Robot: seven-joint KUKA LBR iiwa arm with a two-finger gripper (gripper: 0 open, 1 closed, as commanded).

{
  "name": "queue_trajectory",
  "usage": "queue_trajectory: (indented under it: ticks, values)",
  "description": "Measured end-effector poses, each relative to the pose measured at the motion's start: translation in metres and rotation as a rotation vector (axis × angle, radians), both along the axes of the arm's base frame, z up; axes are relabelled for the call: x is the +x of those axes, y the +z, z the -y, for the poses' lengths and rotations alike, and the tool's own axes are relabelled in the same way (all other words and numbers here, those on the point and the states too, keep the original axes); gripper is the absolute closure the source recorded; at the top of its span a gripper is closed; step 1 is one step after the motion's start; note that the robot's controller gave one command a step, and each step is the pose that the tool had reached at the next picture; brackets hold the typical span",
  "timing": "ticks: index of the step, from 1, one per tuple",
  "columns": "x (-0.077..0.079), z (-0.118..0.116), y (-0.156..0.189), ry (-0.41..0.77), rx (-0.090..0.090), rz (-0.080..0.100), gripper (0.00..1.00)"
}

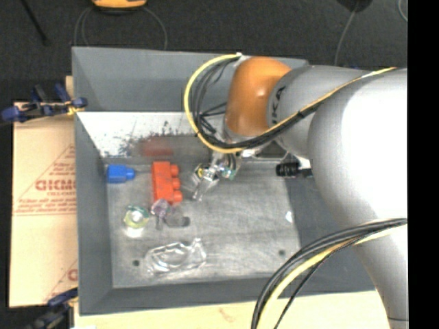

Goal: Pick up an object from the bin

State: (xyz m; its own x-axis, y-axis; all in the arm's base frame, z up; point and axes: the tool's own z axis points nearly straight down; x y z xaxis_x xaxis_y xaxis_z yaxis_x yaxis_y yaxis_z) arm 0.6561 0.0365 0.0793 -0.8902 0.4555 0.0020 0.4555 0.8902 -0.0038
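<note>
Closest to the lens, the arm's thick grey link [357, 184] crosses the right side. Yellow-and-black cables [199, 108] loop round an orange cover [255, 96] at its wrist. Below that cover the gripper [208, 175] hangs over the middle of the grey bin [89, 204], toward the far wall. Whether it is wide or narrow cannot be told, since its tip reads as a small jumble of shiny metal.

Just to its left, near but apart, an orange-red toy block [166, 181] lies flat on the bin floor. Left of the block sits a blue cap [119, 173]. Nearer the front lie a small clear-and-green piece [135, 219], a small purplish piece [164, 213] just beside the block's near end, and a crumpled clear wrapper [177, 257]. A tiny white scrap [289, 216] lies well apart on the right.
</note>
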Motion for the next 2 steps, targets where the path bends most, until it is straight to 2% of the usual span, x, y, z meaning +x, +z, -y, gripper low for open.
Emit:
queue_trajectory:
  ticks: [1, 2]
  values:
    - [0.002, 0.000, 0.001, 0.003, -0.001, 0.012, 1.00]
    - [0.004, 0.002, 0.017, 0.003, -0.001, 0.010, 1.00]
